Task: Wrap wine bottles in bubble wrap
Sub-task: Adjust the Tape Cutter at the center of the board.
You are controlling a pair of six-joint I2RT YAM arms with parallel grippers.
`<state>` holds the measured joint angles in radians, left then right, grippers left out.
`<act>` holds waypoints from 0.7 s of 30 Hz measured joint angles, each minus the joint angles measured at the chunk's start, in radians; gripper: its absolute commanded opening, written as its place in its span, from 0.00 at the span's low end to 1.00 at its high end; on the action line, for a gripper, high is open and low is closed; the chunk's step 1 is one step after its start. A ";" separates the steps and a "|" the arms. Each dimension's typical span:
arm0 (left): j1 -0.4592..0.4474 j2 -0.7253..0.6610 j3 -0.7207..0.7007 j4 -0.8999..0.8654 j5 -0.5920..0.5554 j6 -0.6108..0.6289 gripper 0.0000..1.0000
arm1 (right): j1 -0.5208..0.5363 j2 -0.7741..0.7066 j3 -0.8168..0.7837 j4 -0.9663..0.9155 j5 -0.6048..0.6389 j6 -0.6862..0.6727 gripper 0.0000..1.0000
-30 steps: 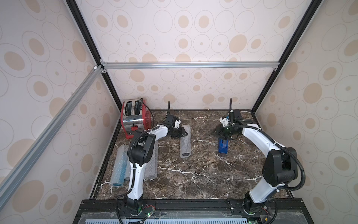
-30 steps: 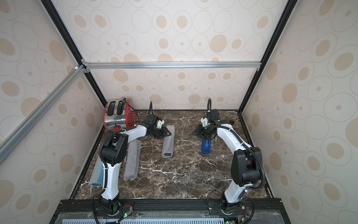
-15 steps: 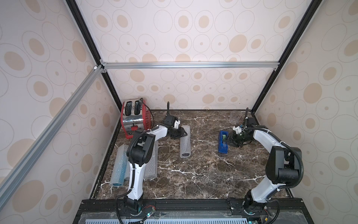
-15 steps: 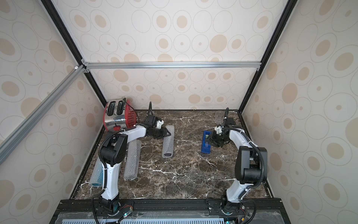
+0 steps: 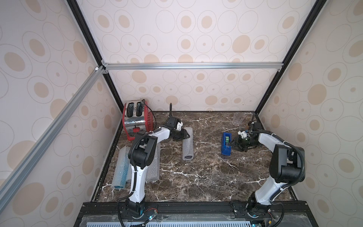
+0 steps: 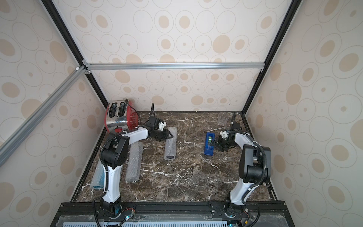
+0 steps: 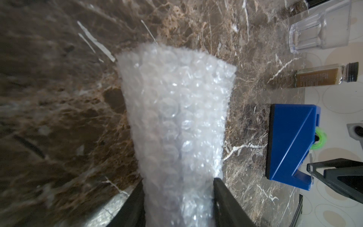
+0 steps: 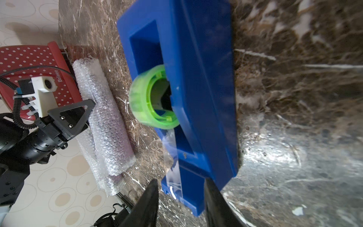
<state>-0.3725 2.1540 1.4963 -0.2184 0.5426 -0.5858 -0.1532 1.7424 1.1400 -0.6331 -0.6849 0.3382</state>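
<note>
A rolled tube of bubble wrap (image 5: 188, 146) (image 6: 170, 144) lies on the marble table, a purple wine bottle (image 8: 115, 125) dimly visible inside it. My left gripper (image 7: 177, 188) (image 5: 183, 135) is shut on the tube's far end, with a finger on each side. Two more wrapped tubes lie at the left: one (image 5: 120, 171) (image 6: 98, 176) holds a blue bottle, the other (image 5: 155, 167) (image 6: 134, 163) looks grey. My right gripper (image 8: 180, 188) (image 5: 232, 145) stands open, straddling the cutter end of the blue tape dispenser (image 8: 196, 78) (image 5: 226, 143), where a clear tape strip (image 8: 172, 176) sticks out.
A red toaster (image 5: 136, 120) (image 6: 119, 116) stands at the back left. At the back right a clear cup (image 5: 238, 118) (image 7: 320, 27) stands, and a brown jar with a black lid (image 7: 326, 75) stands by the right wall. A green tape roll (image 8: 151, 98) sits in the dispenser.
My right arm swung from behind the dispenser round to its right side and now points at its near end. The left arm and the tube have not moved.
</note>
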 measured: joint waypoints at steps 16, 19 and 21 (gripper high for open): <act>0.000 -0.003 -0.005 0.003 -0.002 0.003 0.51 | 0.051 -0.024 -0.136 0.214 -0.104 0.146 0.41; 0.000 -0.006 -0.009 0.003 -0.003 0.003 0.51 | 0.063 -0.024 -0.136 0.238 -0.112 0.171 0.42; 0.000 -0.008 -0.011 0.003 -0.004 0.003 0.51 | 0.063 -0.024 -0.136 0.251 -0.113 0.182 0.42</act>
<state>-0.3729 2.1460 1.4849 -0.2150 0.5388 -0.5823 -0.0902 1.7180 1.0039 -0.3824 -0.7975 0.5205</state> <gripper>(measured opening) 0.509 0.419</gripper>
